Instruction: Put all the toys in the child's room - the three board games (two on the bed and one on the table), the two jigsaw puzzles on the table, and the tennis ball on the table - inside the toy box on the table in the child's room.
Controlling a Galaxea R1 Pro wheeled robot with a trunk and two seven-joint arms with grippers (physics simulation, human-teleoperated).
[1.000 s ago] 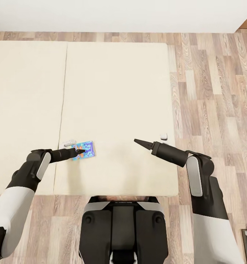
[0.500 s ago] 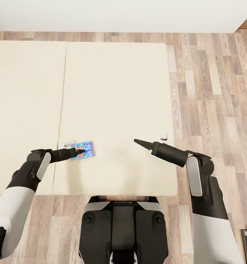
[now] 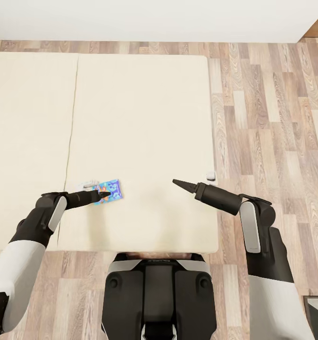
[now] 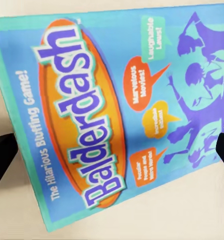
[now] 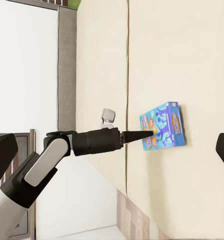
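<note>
thin, stiff blue "balderdash" board game box [image 4: 116, 115] is held over the cream bed [image 3: 140, 118]; probably light. left gripper [image 4: 112, 150] astride it, holding it. right gripper [image 3: 178, 183]: empty.

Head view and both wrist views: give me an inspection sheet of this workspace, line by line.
Surface: cream bed, flat, with a seam running down its left part.
Job's things: blue Balderdash board game held in the left gripper over the bed; title readable in the left wrist view.
Clutter: nothing seen.
Grippers: left gripper holding the game, fingers either side of it; right gripper above bare bed, holding nothing.
Cables: nothing seen.
Surroundings: wood-plank floor, white wall.
</note>
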